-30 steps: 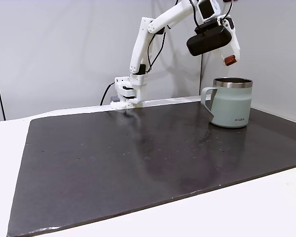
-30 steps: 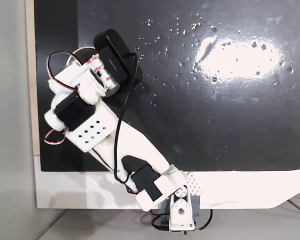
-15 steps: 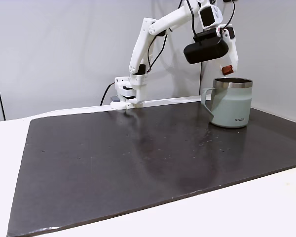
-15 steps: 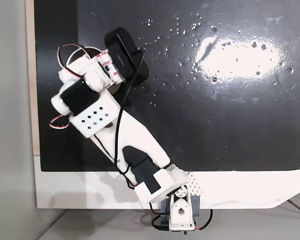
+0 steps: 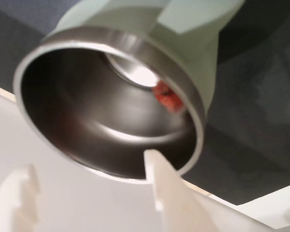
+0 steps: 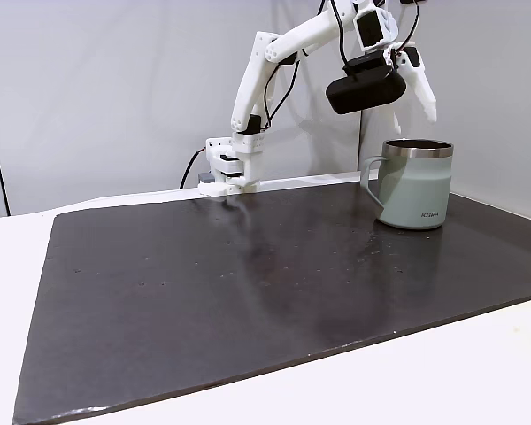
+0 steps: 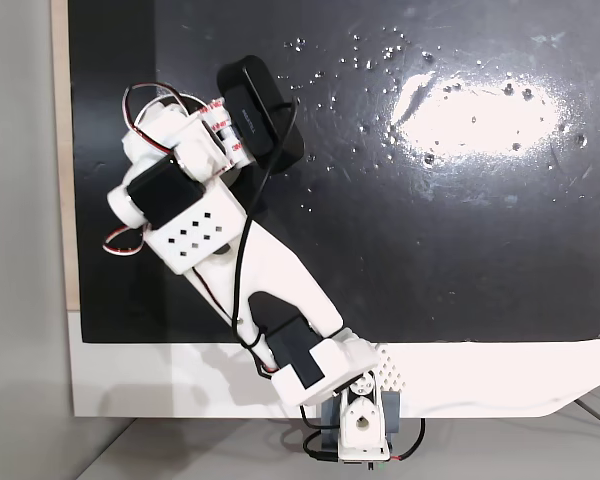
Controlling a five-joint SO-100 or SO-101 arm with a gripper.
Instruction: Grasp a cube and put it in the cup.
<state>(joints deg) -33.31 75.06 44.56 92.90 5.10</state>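
wrist view: white two-finger gripper (image 5: 92,193) spread apart, holding nothing, above pale sage-green steel-rimmed mug (image 5: 193,53); tiny reddish-brown cube (image 5: 165,96) blurred inside mug | a fixed view: gripper (image 6: 416,111) hangs over mug (image 6: 416,190) on dark mat (image 6: 248,292)

Tool (image 6: 425,96) open, empty, hovering above cup (image 6: 414,184).
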